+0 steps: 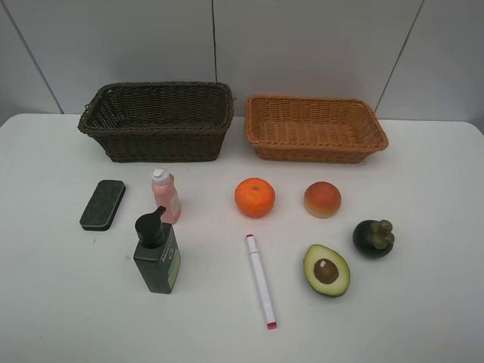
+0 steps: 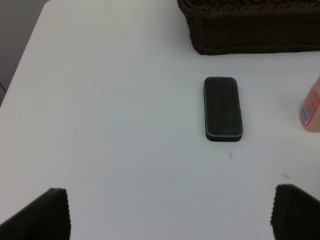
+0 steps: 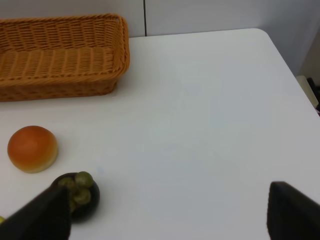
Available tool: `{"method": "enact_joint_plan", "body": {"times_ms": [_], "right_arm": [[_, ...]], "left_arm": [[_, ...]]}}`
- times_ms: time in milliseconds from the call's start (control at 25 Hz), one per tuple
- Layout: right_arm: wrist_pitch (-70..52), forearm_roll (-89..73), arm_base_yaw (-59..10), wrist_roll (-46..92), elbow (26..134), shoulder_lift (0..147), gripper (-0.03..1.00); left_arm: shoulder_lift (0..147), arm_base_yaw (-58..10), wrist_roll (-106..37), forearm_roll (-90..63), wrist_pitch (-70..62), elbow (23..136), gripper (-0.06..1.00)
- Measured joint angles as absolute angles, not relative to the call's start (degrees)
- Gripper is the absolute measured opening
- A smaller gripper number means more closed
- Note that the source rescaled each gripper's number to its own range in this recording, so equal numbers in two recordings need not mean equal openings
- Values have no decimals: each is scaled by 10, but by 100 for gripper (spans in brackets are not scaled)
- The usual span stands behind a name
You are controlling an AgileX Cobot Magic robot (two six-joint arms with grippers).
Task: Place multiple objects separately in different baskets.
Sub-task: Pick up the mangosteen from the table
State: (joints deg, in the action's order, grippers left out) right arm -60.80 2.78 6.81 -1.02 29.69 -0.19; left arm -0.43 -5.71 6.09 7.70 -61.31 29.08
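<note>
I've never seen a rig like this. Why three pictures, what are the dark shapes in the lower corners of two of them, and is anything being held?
This is a two-armed robot at a white table. The wide picture comes from a camera mounted high, looking down; the arms are outside its view. The other two come from a camera on each arm's wrist. The dark ribbed shapes are the left fingers and right fingers, spread wide and holding nothing. At the back stand a dark brown basket and an orange-tan basket, both empty. In front are a black eraser, pink bottle, green pump bottle, white marker, orange, peach, mangosteen and avocado half. The left wrist camera faces the eraser.
</note>
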Motion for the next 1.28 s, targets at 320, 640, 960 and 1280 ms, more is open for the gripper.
{"method": "enact_joint_plan", "body": {"times_ms": [320, 640, 960, 1280], "right_arm": [[-608, 28, 68, -10, 297, -2, 98], [-608, 28, 68, -10, 297, -2, 98], [-608, 28, 68, -10, 297, -2, 98], [-608, 28, 68, -10, 297, -2, 98]], "left_arm": [[-4, -57, 61, 77, -613, 291, 100], [-4, -57, 61, 77, -613, 291, 100], [-4, -57, 61, 77, -613, 291, 100], [-4, -57, 61, 77, -613, 291, 100]]}}
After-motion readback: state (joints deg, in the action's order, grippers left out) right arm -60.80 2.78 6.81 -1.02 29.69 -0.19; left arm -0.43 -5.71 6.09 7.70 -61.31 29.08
